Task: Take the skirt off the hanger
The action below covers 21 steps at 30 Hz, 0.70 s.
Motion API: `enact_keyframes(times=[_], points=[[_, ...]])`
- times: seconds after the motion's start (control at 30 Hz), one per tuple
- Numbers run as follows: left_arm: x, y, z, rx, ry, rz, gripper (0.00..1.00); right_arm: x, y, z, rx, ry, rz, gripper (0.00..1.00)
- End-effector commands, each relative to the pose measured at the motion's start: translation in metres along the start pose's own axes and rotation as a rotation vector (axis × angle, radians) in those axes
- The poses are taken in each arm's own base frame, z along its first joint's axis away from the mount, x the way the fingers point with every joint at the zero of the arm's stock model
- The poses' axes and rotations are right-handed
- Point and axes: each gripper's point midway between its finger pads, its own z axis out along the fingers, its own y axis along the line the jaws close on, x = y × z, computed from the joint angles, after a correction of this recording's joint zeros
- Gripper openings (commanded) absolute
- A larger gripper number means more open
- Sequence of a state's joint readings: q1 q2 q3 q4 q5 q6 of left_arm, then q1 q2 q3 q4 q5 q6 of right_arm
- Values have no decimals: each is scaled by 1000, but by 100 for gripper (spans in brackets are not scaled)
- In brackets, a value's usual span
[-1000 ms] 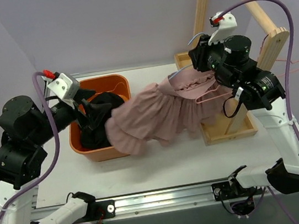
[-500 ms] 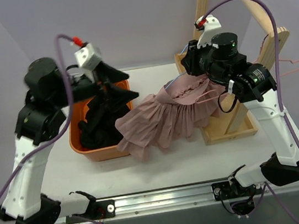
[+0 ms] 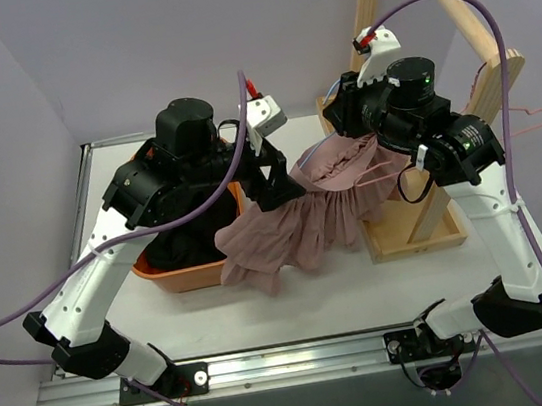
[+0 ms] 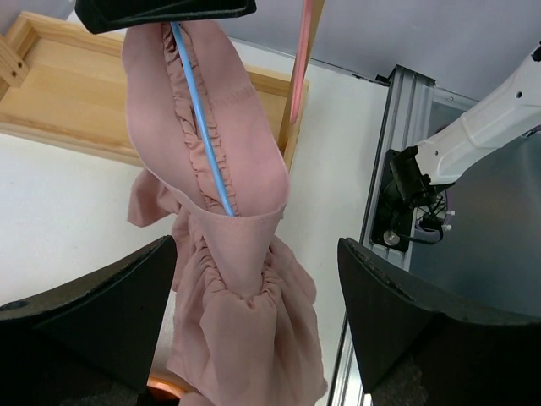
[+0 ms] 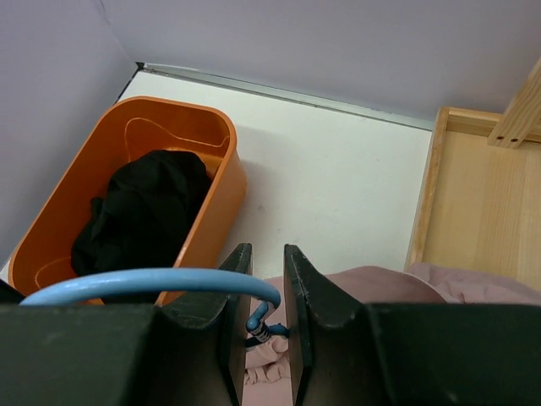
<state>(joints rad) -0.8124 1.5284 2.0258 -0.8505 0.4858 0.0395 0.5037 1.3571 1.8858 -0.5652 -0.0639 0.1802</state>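
The pink skirt (image 3: 295, 230) hangs from a blue wire hanger (image 4: 201, 127) and trails down in the air above the white table. The waistband (image 4: 237, 161) is still threaded on the hanger's bar. My right gripper (image 3: 342, 117) holds the hanger up by the wooden rack. In the right wrist view its jaws (image 5: 266, 254) are shut on the hanger's twisted neck, and the blue hook (image 5: 144, 282) curves off to the left. My left gripper (image 3: 274, 187) hovers open over the skirt's gathered part. In its own view the fingers (image 4: 256, 245) stand wide on either side of the fabric without touching it.
An orange bin (image 3: 175, 277) holding black clothes (image 5: 144, 211) stands left of the skirt, partly under my left arm. The wooden rack's base (image 3: 407, 234) sits at the right, with a pink hanger (image 3: 531, 116) on its frame. The table's front rail (image 4: 389, 169) is near.
My left arm has swung from the orange bin rightwards to above the skirt, and its jaws have opened wider. The right gripper has shifted slightly left with the hanger.
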Motion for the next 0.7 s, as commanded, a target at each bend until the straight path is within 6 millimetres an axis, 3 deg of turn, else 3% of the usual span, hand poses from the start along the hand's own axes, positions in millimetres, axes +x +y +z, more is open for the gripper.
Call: enact_keyframes(times=[0.0, 0.33, 0.43, 0.67], points=[[-12, -2, -10, -40, -37, 42, 86, -32, 13, -14, -56, -112, 19, 0], [-5, 6, 1, -72, -11, 41, 80, -38, 16, -19, -70, -129, 31, 0], [-4, 8, 4, -73, -2, 37, 73, -37, 16, -18, -70, -124, 31, 0], [-1, 12, 15, -66, 20, 24, 72, -38, 15, -19, -68, -129, 28, 0]])
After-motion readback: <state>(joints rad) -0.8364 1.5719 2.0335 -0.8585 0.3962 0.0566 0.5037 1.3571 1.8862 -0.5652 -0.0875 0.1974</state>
